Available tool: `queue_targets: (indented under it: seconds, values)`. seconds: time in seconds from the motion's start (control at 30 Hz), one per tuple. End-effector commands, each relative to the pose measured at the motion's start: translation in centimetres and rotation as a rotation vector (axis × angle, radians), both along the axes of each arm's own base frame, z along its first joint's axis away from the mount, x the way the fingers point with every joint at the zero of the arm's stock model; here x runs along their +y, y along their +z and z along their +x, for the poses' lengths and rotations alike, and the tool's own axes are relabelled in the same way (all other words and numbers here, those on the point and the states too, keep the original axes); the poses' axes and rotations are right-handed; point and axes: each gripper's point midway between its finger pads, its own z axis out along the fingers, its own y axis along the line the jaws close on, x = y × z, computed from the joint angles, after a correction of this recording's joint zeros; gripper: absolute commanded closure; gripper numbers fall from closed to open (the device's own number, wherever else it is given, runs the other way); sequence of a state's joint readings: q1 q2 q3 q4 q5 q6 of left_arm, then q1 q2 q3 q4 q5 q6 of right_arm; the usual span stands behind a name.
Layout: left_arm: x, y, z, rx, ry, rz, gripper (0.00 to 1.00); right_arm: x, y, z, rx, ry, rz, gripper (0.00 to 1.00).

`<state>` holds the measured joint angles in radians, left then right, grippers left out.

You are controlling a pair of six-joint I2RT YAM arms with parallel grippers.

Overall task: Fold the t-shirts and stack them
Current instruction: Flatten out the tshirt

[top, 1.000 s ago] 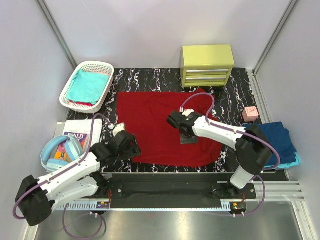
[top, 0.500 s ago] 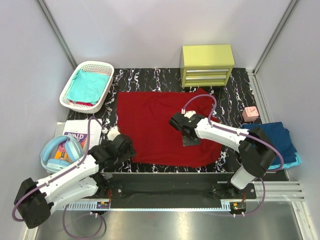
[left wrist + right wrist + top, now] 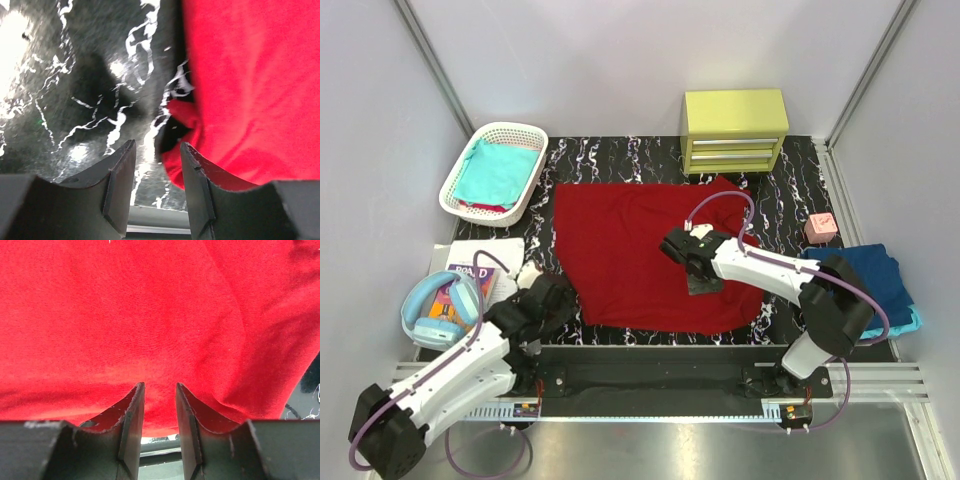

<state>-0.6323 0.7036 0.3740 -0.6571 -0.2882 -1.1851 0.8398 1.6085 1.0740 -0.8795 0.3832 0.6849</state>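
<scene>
Red shirt lies flat, long axis along the bench near edge; left end effector and right end effector half-open, empty.

Your left arm ran from its base at the near left, its forearm low and angled forward toward the right. You had the left gripper pointed downward, jaws parted with a clear gap and nothing between them. Your right arm rose from its base at the near right, bent sharply at the elbow and stretched leftward toward the middle. The right gripper tipped down, jaws a narrow gap apart, clasping nothing.
</scene>
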Motion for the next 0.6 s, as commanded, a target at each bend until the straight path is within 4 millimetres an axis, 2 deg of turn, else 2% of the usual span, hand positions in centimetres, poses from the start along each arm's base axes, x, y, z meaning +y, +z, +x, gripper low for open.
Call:
queue_targets:
  seconds: [0.0, 0.13, 0.33, 0.57]
  values:
    - [-1.3, 0.0, 0.4, 0.015, -0.013, -0.056, 0.55, -0.1, 1.5, 0.7, -0.065, 0.005, 0.020, 0.62]
    - [-1.7, 0.0, 0.7, 0.020, -0.027, -0.059, 0.55, -0.5, 1.4, 0.4, -0.064, 0.000, 0.015, 0.62]
    - [-2.1, 1.4, 1.3, -0.026, -0.060, -0.063, 0.55, -1.0, 1.0, 0.0, -0.056, -0.003, 0.000, 0.62]
    - [-2.5, 2.2, 1.5, -0.047, -0.099, -0.057, 0.54, -0.8, 1.1, 0.5, -0.064, 0.002, -0.006, 0.62]
